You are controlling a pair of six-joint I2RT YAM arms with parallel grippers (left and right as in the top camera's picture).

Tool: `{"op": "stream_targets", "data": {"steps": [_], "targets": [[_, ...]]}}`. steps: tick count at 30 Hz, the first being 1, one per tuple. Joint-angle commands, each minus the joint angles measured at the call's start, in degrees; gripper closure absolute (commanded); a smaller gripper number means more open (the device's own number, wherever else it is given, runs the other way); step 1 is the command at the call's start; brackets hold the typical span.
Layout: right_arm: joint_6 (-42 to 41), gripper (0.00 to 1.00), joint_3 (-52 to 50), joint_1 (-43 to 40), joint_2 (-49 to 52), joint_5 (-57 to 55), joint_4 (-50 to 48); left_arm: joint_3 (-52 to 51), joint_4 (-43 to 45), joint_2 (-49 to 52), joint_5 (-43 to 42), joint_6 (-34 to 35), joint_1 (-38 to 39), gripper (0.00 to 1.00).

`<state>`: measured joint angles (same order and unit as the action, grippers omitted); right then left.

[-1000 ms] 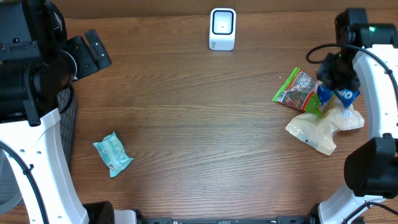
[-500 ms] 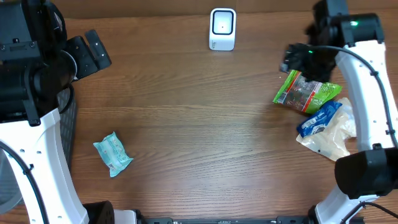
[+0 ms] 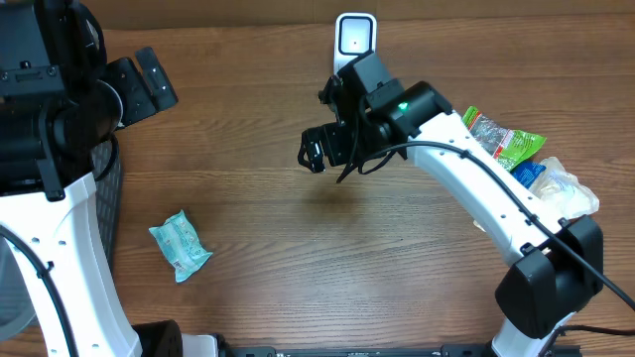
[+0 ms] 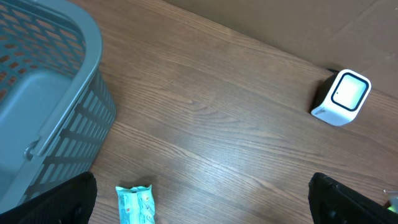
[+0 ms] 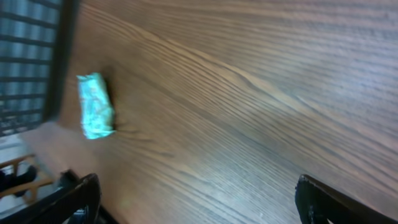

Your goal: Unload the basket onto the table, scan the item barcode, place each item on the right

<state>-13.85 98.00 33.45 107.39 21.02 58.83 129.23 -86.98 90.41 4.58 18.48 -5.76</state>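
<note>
The desk (image 3: pixel 268 228) is seen straight down from overhead, obliquely from high up at the left wrist, and at a tilt from the right wrist. The teal packet (image 3: pixel 180 247) is shared by all three.

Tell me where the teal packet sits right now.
In the overhead view the teal packet lies on the table at the lower left, just right of the grey basket and far from the white scanner.
</note>
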Motion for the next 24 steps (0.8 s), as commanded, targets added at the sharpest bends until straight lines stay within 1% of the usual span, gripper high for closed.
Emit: {"op": "stream_targets", "data": {"steps": [1, 4, 9, 10, 11, 12, 13, 14, 15, 16, 17, 18, 20, 22, 24], "targets": [[-4.0, 0.0, -0.8, -1.1, -0.3, -6.4, -0.5, 0.2, 0.2, 0.3, 0.3, 0.8, -0.1, 0.0], [-4.0, 0.0, -0.8, -3.7, -0.3, -8.0, 0.2, 0.2, 0.8, 0.3, -4.2, 2.9, -0.1, 0.0], [-3.9, 0.0, -0.8, -9.3, -0.3, -8.0, 2.4, 0.2, -0.2, 0.3, -5.0, 3.0, -0.1, 0.0], [-3.9, 0.0, -0.8, -9.8, -0.3, -8.0, 2.4, 0.2, -0.5, 0.2, -7.1, 2.9, -0.1, 0.0], [-4.0, 0.0, -0.8, -10.5, -0.3, -7.9, 2.4, 0.2, -1.4, 0.2, -10.3, 1.1, -0.1, 0.0], [-4.0, 0.0, -0.8, -10.9, -0.3, -7.9, 2.4, 0.1, -1.8, 0.3, -12.4, -0.5, -0.1, 0.02], [-4.0, 0.0, -0.8, -11.4, -0.3, -7.9, 2.5, -0.5, -3.4, 0.8, -17.1, -4.5, 0.4, 0.16], [-4.0, 0.0, -0.8, -11.5, -0.3, -7.9, 2.7, -1.3, -5.6, 1.3, -18.6, -6.2, 1.0, 0.3], [-3.9, 0.0, -0.8, -11.5, -0.3, -8.0, 2.9, -2.2, -7.5, 1.7, -18.2, -6.1, 1.6, 0.37], [-3.7, 0.0, -0.9, -11.5, -0.3, -8.0, 3.1, -4.6, -9.8, 2.3, -15.7, -4.2, 2.5, 0.38], [-3.7, 0.0, -0.9, -11.4, -0.3, -8.3, 3.2, -9.9, -9.8, 2.1, -11.8, -0.3, 4.1, 0.26], [-3.5, 0.0, -1.0, -11.3, -0.3, -8.6, 3.2, -16.1, -9.6, 2.1, -6.1, 5.8, 5.9, 0.24], [-2.7, 0.0, -1.0, -11.3, -0.3, -8.6, 3.2, -23.3, -9.7, 2.1, 1.2, 13.2, 7.5, 0.23], [-2.6, 0.0, -1.2, -11.3, -0.3, -8.6, 3.4, -30.0, -9.4, 2.1, 5.2, 19.5, 9.0, 0.23], [-2.4, 0.0, -1.2, -11.3, -0.3, -8.6, 3.5, -36.3, -8.0, 1.8, 7.5, 23.3, 10.0, 0.23]]}}
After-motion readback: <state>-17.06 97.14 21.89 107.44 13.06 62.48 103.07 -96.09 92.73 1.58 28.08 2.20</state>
